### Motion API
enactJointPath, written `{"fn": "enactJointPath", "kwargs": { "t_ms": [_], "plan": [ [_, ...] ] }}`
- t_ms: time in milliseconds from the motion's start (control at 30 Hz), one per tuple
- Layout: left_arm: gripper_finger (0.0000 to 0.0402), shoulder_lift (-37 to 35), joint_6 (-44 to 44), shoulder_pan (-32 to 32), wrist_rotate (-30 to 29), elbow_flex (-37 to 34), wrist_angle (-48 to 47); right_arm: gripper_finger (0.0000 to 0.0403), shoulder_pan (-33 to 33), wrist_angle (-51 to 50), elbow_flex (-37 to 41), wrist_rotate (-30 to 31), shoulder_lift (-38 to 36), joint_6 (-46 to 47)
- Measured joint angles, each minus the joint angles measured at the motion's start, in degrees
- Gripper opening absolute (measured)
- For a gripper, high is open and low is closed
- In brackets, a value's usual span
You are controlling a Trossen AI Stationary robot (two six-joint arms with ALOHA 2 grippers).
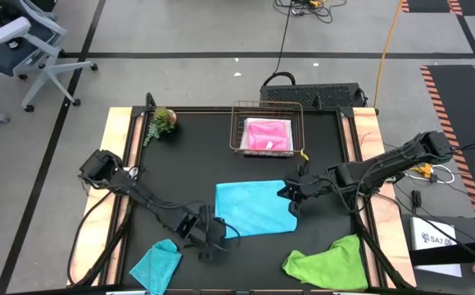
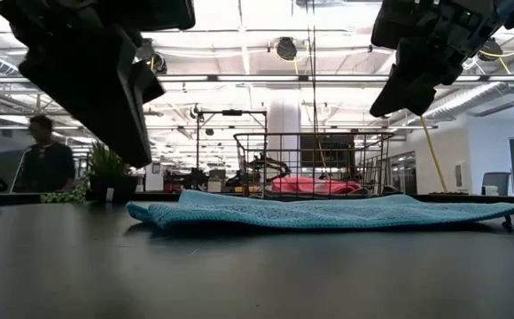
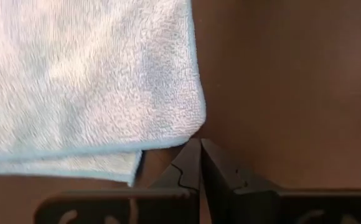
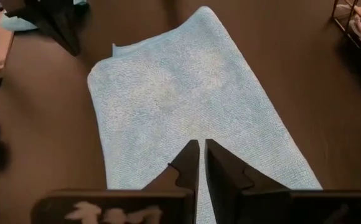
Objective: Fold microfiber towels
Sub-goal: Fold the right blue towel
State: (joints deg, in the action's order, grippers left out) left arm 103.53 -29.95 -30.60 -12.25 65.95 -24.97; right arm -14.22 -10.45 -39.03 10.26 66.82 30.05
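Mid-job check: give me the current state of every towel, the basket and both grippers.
Sky blue towel: folded over, flat at table centre.
Pink towel: folded, inside wire basket.
Teal towel: crumpled, unfolded.
Lime green towel: crumpled, unfolded.
Left gripper: shut, empty, beside the blue towel's corner.
Right gripper: shut, empty, above the blue towel.

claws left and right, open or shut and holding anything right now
left claw: shut, empty, beside the sky blue towel corner.
right claw: shut, empty, above the same towel.
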Motion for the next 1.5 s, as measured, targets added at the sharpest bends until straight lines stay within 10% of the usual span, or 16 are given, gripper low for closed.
{"fn": "enactJointPath", "kwargs": {
  "t_ms": [600, 900, 1500],
  "plan": [
    [0.0086, 0.0, 11.3, 2.4, 7.7, 0.0, 1.9, 0.0020, 0.0, 0.9, 3.3, -0.1, 0.0, 3.9],
    [0.0157, 1.5, 17.3, 2.0, 3.1, 0.0, 3.9, 0.0020, 0.0, 1.0, 3.3, 0.0, 0.0, 3.6],
    [0.0159, 5.3, 21.3, 0.9, -4.3, 0.0, 5.4, 0.0020, 0.0, 2.1, 3.4, -0.1, 0.0, 3.7]
  ]
}}
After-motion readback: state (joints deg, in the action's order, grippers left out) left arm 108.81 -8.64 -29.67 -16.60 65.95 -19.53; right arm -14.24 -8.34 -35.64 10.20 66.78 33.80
